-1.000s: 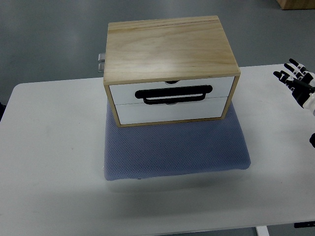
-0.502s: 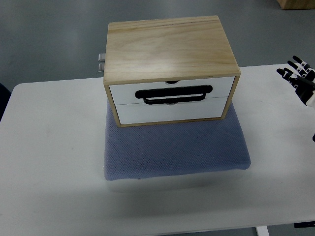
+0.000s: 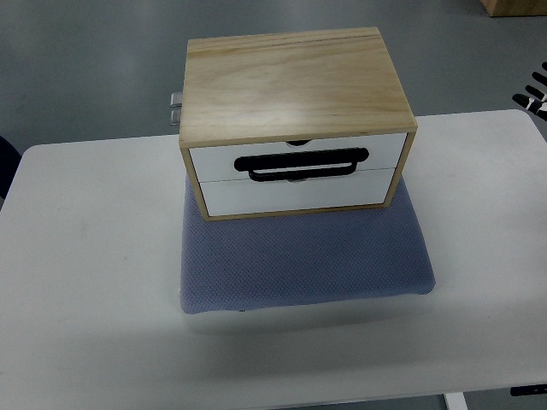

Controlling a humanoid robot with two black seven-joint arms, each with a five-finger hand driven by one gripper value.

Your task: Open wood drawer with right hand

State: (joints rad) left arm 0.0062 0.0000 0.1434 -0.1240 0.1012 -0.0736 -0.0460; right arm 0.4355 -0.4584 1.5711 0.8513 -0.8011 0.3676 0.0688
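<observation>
Right hand [image 3: 537,92] has pulled back toward the right edge since the earlier frames; a second ago it was over the table's right end with all fingers in view, now only a few black-and-white fingertips poke in at the upper right corner. Nothing else on the table has shifted.

Top view: right hand is almost out of frame, well apart from the drawer box, touching nothing and holding nothing. Little of it shows, but the fingers are spread, not curled. Left arm not visible.

Wood drawer box [image 3: 295,120] sits on the far half of a blue-grey mat [image 3: 308,260], which lies on the white table [image 3: 85,282]. Box is centred left-to-right, toward the table's far edge, its back hanging a little past it. Long axis runs left-right across the picture. Plain wood top faces up; the front faces the camera side. Front has two white drawer fronts stacked, upper drawer [image 3: 299,149] above lower drawer [image 3: 295,190], both flush with the frame, closed. Black handle [image 3: 303,163] is a flat loop lying horizontal across the seam between the two fronts, roughly centred. Small notch at the top middle of the upper front.

Small grey metal piece [image 3: 175,108] sticks out just beside the box's far left corner. Grey floor beyond the table.
</observation>
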